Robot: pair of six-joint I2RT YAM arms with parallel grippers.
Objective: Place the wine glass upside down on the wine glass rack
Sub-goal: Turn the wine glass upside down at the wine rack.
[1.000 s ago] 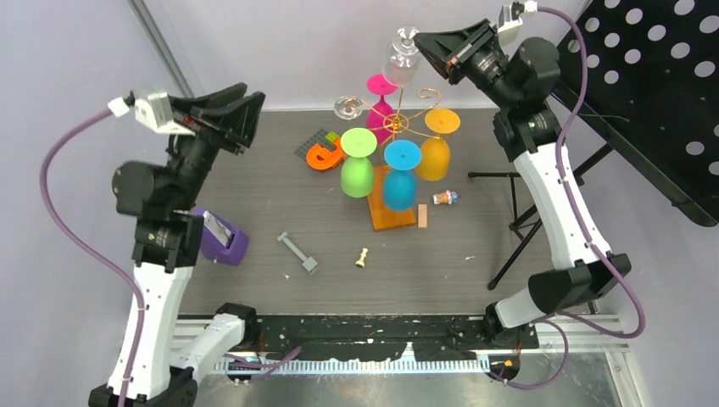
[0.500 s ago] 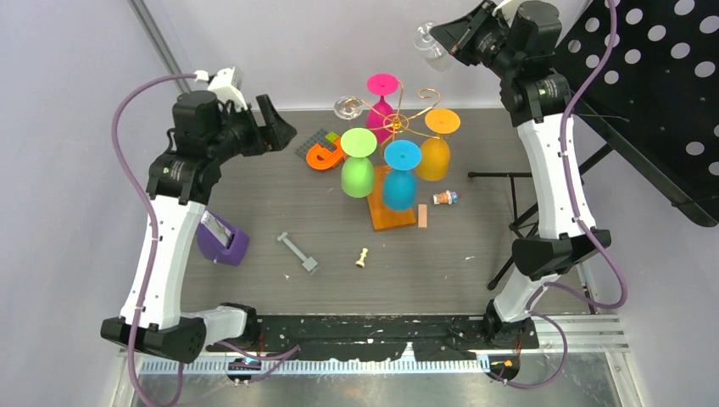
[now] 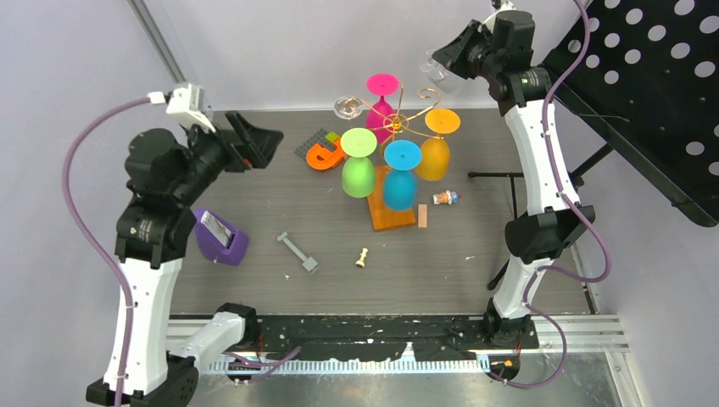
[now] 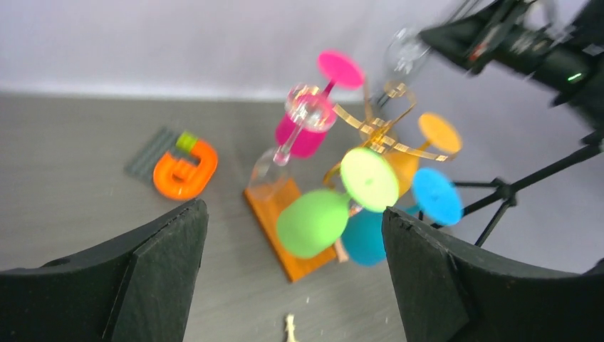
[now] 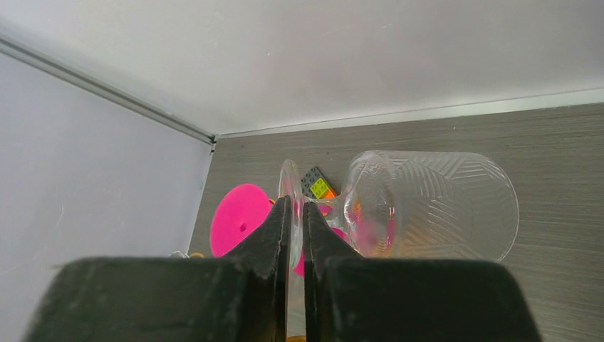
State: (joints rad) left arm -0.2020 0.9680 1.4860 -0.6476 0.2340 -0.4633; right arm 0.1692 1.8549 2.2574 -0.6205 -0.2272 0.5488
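Observation:
The clear wine glass [image 3: 436, 69] hangs in the air behind and to the right of the rack top, lying on its side. My right gripper [image 3: 455, 56] is shut on its flat foot. The right wrist view shows the thin foot [image 5: 290, 203] pinched between the fingers, with the ribbed bowl [image 5: 441, 206] sticking out to the right. The gold wire wine glass rack [image 3: 395, 124] stands on its orange wooden base [image 3: 388, 216]. Pink, green, blue, orange and one clear glass hang from it upside down. My left gripper [image 3: 259, 141] is open and empty, left of the rack [image 4: 370, 132].
An orange U-shaped piece [image 3: 324, 155] and a grey studded plate [image 3: 312, 142] lie left of the rack. A purple object [image 3: 222, 239], a grey bar [image 3: 298, 253], a small pawn [image 3: 362, 257] and a tiny bottle [image 3: 446, 197] lie nearer. A black perforated stand [image 3: 661, 93] is at the right.
My left gripper has opened wide, and its arm swung toward the rack. The right arm carried the clear glass rightward from above the rack and tipped it over.

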